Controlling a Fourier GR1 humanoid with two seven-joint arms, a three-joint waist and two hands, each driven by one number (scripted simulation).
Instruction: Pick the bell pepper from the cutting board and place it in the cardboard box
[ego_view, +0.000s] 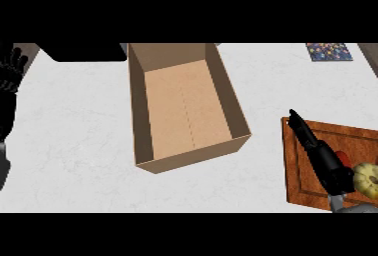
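- The bell pepper (367, 178), red, sat at the cutting board's (353, 141) right side.
- The right hand (319, 152), fingers straight and empty, lay just left of it, touching or nearly.
- The cardboard box (234, 115) stood open, well leftward.
- The left hand (10, 67) rested far off, fingers relaxed.
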